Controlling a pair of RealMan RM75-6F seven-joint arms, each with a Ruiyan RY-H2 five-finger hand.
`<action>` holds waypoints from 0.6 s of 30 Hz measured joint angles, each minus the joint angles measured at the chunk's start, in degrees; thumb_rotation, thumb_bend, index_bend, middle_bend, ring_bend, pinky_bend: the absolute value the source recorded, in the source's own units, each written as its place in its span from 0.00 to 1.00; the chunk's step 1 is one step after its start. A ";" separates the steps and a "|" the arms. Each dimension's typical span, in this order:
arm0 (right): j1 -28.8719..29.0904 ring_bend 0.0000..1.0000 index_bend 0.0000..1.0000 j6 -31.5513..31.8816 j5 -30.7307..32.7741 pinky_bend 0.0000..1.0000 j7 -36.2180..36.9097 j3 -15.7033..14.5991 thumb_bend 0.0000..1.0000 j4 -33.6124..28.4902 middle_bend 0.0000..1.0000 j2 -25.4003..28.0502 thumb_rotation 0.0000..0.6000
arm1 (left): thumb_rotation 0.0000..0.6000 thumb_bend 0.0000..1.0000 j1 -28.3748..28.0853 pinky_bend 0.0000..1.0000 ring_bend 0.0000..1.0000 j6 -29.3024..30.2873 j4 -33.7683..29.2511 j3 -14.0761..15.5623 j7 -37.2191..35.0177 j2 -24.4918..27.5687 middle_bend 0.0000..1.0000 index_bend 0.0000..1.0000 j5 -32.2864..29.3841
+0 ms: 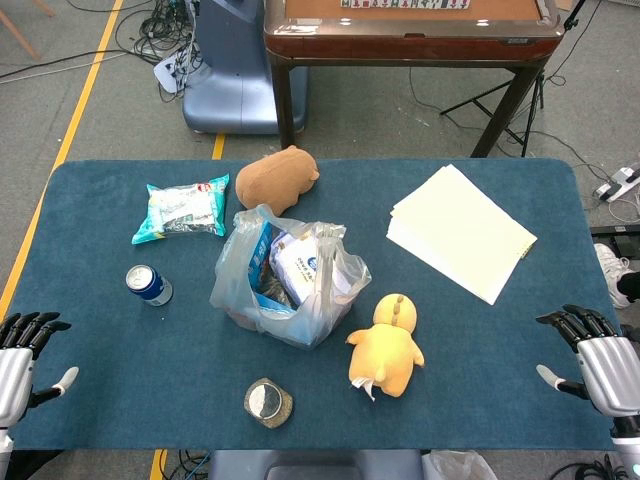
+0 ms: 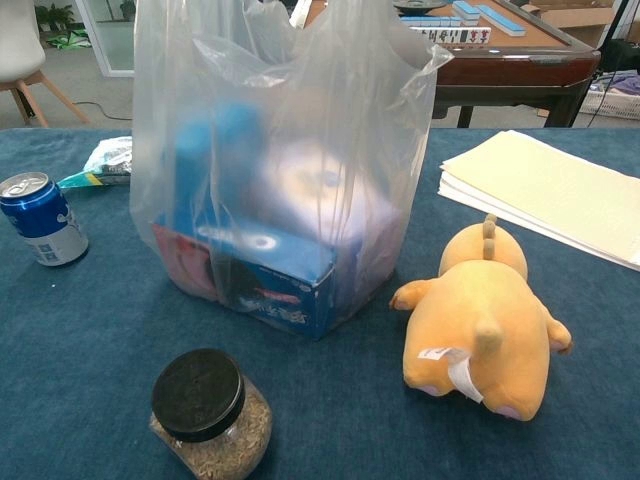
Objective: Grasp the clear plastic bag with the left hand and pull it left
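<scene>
Nearest, the left hand [image 1: 22, 362] and right hand [image 1: 598, 362] hover above the table's front corners, fingers spread, holding nothing. Ahead and right of the left hand, well apart, one clear plastic bag [image 1: 285, 275] of boxes stands mid-table, handles up. Around it: one glass jar [image 1: 268, 402], one blue can [image 1: 148, 284], two plush toys, probably one snack packet [image 1: 182, 208]

Bright even indoor light, soft short shadows, pale sheen on the clear plastic bag [image 2: 290, 150], contents behind it blurred
</scene>
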 measured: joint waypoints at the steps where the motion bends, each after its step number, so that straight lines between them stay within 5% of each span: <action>1: 0.01 0.16 0.30 -0.06 0.00 0.21 0.04 0.00 0.15 0.03 0.30 -0.06 1.00 | 1.00 0.20 -0.04 0.07 0.14 -0.16 -0.04 0.02 -0.06 0.02 0.21 0.29 -0.03; 11: 0.07 0.16 0.30 0.31 -0.09 0.21 0.18 0.38 0.15 0.14 0.30 0.05 1.00 | 1.00 0.20 -1.10 0.07 0.14 -2.42 -0.61 0.28 -2.29 1.27 0.21 0.24 0.48; 18: -0.08 0.16 0.30 1.28 -0.91 0.21 -0.14 0.60 0.15 -0.53 0.30 0.72 1.00 | 1.00 0.20 -3.29 0.07 0.14 -5.00 -0.45 -0.40 -10.78 3.95 0.21 0.16 1.51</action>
